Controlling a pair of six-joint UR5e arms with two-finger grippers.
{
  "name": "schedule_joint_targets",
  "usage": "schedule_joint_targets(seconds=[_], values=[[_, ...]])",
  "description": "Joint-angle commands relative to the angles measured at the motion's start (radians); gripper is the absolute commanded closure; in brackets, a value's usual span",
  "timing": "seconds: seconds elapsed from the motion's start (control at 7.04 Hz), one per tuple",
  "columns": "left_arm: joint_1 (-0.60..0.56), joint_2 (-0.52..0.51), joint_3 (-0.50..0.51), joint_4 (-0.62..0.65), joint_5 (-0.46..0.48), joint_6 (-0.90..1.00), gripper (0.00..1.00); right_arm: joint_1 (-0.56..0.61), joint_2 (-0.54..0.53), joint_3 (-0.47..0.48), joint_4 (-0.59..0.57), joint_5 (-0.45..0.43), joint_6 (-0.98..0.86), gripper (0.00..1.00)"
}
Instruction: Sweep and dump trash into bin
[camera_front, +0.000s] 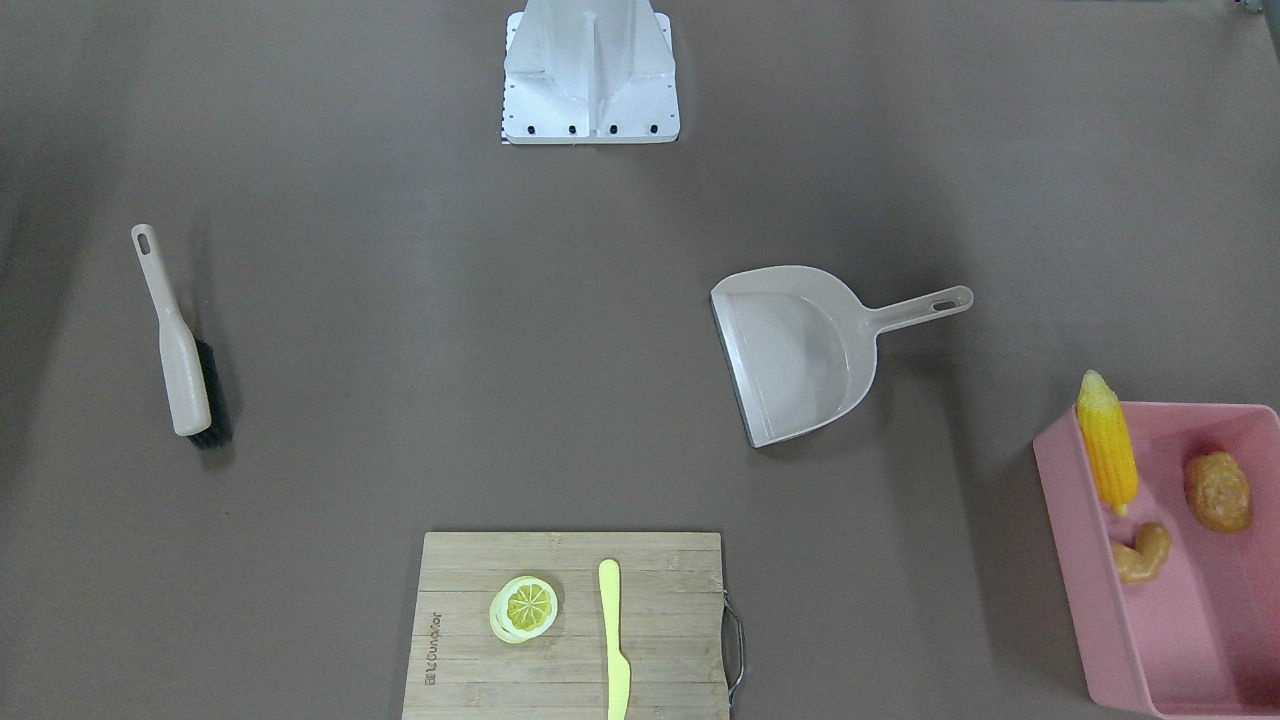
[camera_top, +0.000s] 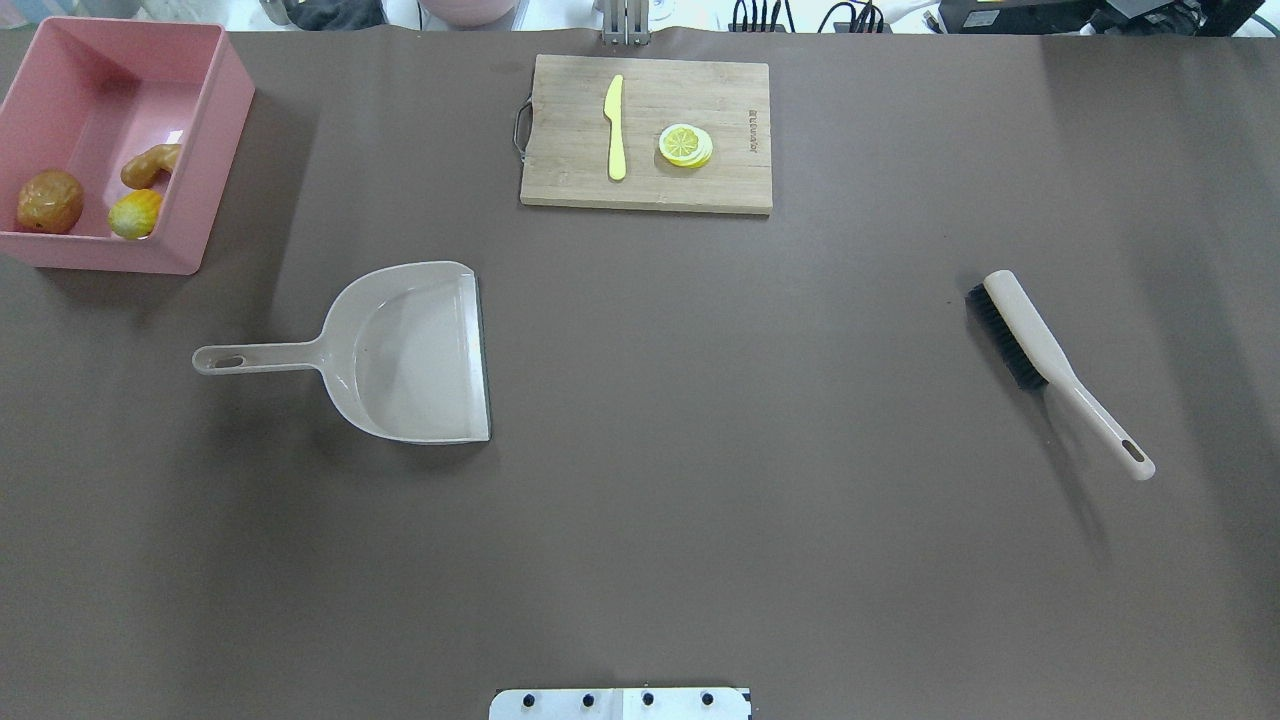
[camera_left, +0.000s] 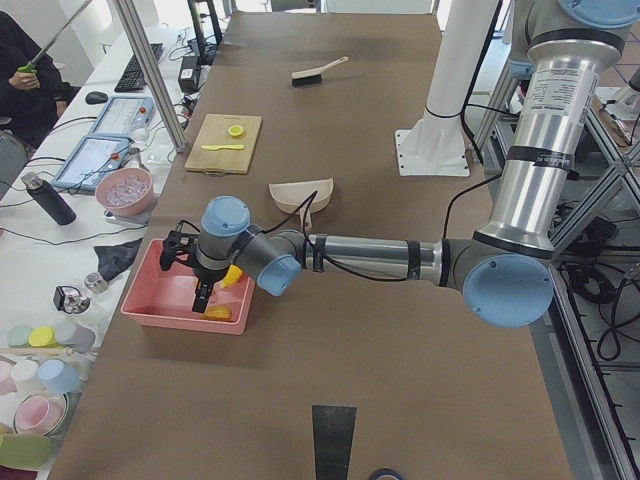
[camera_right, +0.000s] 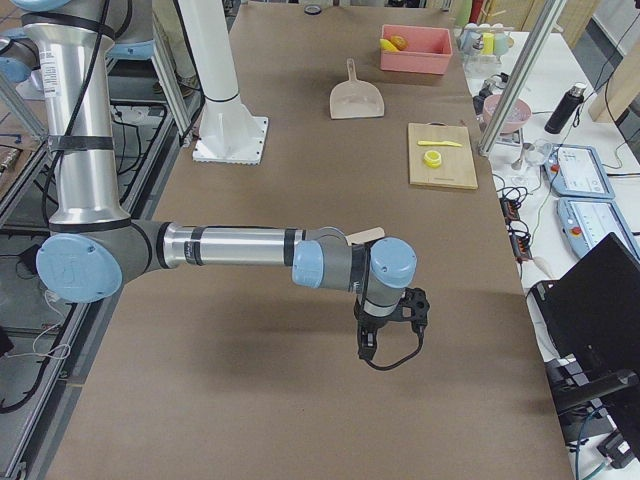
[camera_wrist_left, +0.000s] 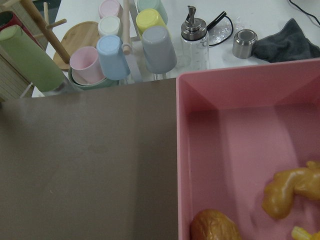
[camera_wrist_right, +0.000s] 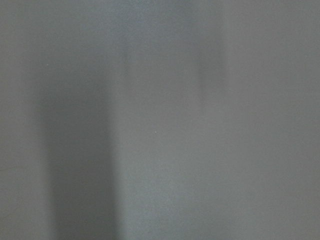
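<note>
The pink bin (camera_front: 1200, 630) stands at the table's far corner on my left side (camera_top: 222, 150). In it lie the yellow corn cob (camera_front: 1107, 455), the tan-brown potato lump (camera_front: 1217, 490) and the knobbly ginger root (camera_front: 1143, 553). The left wrist view looks down into the bin (camera_wrist_left: 225, 95) at the ginger (camera_wrist_left: 292, 192) and the potato (camera_wrist_left: 212, 227). My left gripper (camera_left: 200, 297) hangs over the bin; it is wide open. My right gripper (camera_right: 366, 348) is above bare table near my right end; it is wide open.
The beige dustpan (camera_top: 420, 350) lies empty left of centre. The brush (camera_top: 1040, 345) lies on the right side. A wooden cutting board (camera_top: 720, 100) at the far edge carries a lemon slice (camera_top: 686, 145) and a pale yellow knife (camera_top: 615, 125). Cups and bottles stand off the table beyond the bin.
</note>
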Motion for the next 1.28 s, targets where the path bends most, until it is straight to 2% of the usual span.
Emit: schedule_joint_targets(seconds=[0.0, 0.28, 0.43, 0.85, 1.14], values=[[-0.033, -0.002, 0.0, 0.039, -0.12, 0.001, 0.02, -0.001, 0.007, -0.011, 0.057, -0.016, 0.055, 0.0], [-0.035, 0.009, -0.046, 0.106, -0.133, 0.043, 0.02, -0.001, 0.028, -0.005, 0.057, -0.014, 0.075, 0.0], [-0.04, 0.036, -0.066, 0.15, -0.125, 0.139, 0.02, -0.001, 0.028, 0.003, 0.057, -0.013, 0.075, 0.0], [-0.161, 0.039, -0.115, 0.366, -0.102, 0.336, 0.02, -0.001, 0.007, 0.092, 0.055, -0.014, 0.158, 0.0], [-0.153, 0.061, -0.129, 0.399, -0.046, 0.338, 0.02, -0.001, -0.015, 0.103, 0.055, -0.011, 0.157, 0.0]])
